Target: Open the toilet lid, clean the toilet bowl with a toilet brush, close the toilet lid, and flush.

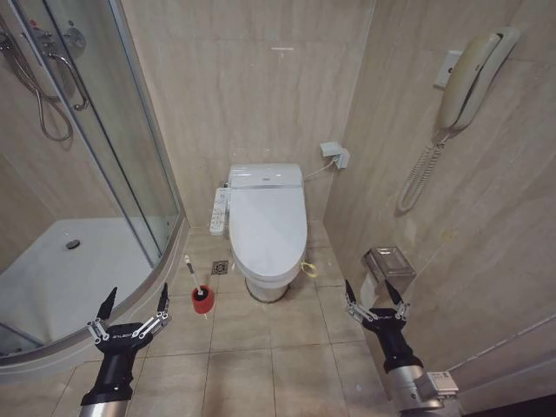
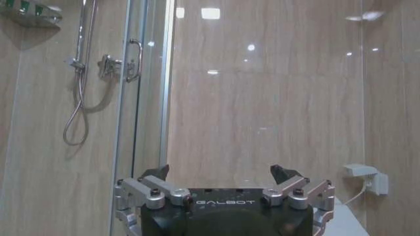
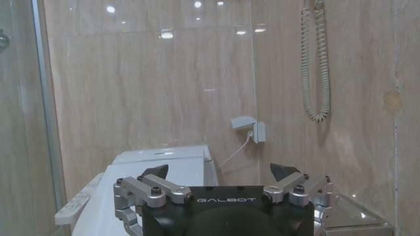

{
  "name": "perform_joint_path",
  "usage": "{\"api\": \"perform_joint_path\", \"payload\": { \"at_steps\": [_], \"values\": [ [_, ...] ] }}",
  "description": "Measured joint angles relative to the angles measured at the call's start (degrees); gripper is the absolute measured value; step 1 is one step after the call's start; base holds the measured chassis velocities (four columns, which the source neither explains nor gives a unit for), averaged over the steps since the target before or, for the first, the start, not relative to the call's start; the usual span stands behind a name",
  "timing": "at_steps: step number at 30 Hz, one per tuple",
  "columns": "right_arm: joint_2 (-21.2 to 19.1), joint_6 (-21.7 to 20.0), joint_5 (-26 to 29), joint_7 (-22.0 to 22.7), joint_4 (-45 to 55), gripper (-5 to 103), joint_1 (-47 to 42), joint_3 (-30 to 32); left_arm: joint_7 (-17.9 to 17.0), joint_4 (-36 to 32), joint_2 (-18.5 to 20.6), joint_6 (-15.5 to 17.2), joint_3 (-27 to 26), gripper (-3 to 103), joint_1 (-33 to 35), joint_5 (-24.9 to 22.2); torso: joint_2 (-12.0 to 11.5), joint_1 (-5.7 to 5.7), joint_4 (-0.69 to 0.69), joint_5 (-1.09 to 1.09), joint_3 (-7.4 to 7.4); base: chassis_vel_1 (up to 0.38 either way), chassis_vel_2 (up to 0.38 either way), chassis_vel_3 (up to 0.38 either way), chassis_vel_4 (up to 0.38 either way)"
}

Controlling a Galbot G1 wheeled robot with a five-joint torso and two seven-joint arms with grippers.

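**Lid down, strap loop on the right arm's side**

The toilet lid (image 1: 268, 224) lies flat and closed over the toilet bowl (image 1: 266, 282), so by my judgement the task is at its very beginning. The long axis of the lid runs straight away from the robot, from the front edge toward the wall. The yellow-green strap loop (image 1: 309, 268) hangs at the front right edge of the lid.

The right gripper (image 1: 374, 298) hovers in front of the toilet and to its right, released, with the fingers spread and nothing between them. The loop is ahead of it and a little to the left, and it seems nearer to this arm than to the other.

The left gripper (image 1: 134, 305) is also spread and empty, low on the left beside the shower rim (image 1: 130, 304). The toilet brush (image 1: 196, 281) stands in its red holder cup (image 1: 202, 300) on the floor, between this gripper and the bowl, with the handle tilted away toward the wall.
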Motion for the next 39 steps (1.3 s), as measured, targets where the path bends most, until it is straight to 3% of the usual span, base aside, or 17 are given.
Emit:
{"api": "perform_joint_path", "payload": {
  "at_steps": [22,39],
  "values": [
    [0.0,2.9,1.5,-1.27,-0.26,100,0.13,0.16,0.0,0.0,0.0,0.0,0.0,100,0.0,0.0,0.0,0.0,0.0,0.0,0.0,0.0,0.0,0.0,0.0],
    [-0.37,2.39,2.89,-1.13,-0.12,100,0.03,0.15,0.0,0.0,0.0,0.0,0.0,100,0.0,0.0,0.0,-0.01,0.0,0.0,0.0,0.0,0.0,0.0,0.0]
  ]
}}
